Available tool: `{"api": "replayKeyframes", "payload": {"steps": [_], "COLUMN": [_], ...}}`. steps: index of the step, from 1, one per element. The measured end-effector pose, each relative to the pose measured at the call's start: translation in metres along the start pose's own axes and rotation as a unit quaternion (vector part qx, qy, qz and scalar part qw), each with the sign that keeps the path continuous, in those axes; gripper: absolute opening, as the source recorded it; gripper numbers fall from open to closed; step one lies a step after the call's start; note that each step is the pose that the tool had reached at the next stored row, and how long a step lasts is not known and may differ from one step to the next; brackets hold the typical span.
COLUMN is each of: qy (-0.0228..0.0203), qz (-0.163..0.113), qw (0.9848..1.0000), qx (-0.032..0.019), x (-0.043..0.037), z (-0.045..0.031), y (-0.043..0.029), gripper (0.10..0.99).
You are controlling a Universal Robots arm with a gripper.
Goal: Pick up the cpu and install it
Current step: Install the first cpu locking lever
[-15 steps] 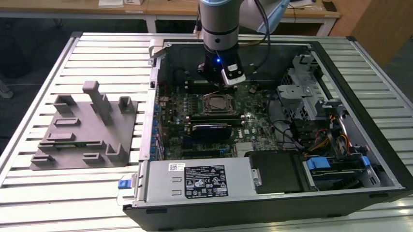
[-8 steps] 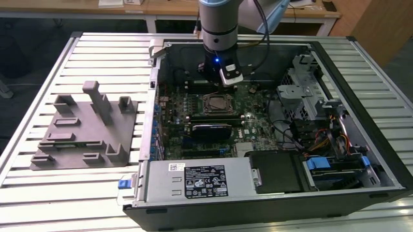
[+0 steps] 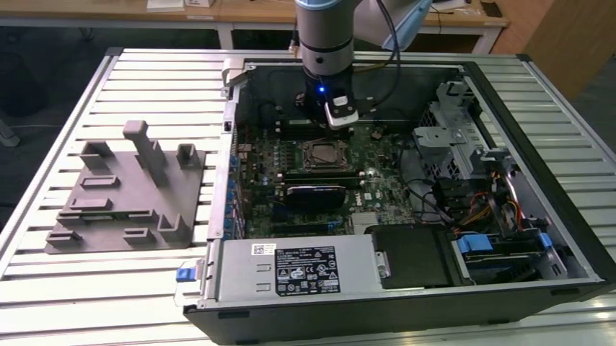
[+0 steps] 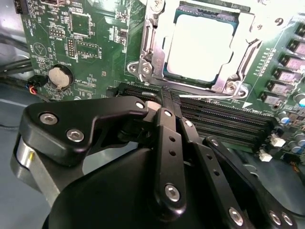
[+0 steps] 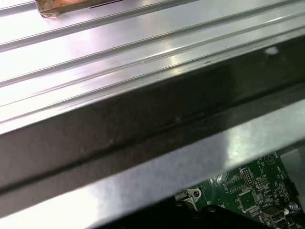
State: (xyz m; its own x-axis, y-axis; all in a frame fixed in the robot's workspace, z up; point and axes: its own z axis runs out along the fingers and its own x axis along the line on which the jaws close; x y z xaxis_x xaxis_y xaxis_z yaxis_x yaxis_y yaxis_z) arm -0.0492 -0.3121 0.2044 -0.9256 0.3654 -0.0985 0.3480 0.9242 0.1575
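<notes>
Jaws (image 4: 167, 95) closed, cpu (image 4: 199, 45) flat in socket

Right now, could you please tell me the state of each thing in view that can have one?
Pale silver-grey square cpu: lying flat in the motherboard socket, uncovered.
Metal socket frame: closed over the chip's edges.
Black computer case: lying on its side, side panel off, interior exposed.
Black pincer: above the memory slots beside the socket, holding nothing.
Grey moulded fixture: on the slatted table, its slots bare.
</notes>
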Motion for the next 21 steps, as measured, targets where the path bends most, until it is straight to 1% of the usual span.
{"api": "replayKeyframes", "payload": {"steps": [5,9,17,21], "qy": [-0.0009,-0.002,-0.0072,-0.0088], "qz": [0.005,0.009,0.041,0.051], "qw": [1.0,1.0,0.9991,0.9986], "qx": [0.0005,0.0008,0.004,0.005], "x": [0.0036,0.0046,0.006,0.0065], "z": [0.0005,0.0017,0.0045,0.0055], "y": [-0.0004,-0.0006,0.0019,0.0028], "gripper": [0.106,0.106,0.106,0.106]}}
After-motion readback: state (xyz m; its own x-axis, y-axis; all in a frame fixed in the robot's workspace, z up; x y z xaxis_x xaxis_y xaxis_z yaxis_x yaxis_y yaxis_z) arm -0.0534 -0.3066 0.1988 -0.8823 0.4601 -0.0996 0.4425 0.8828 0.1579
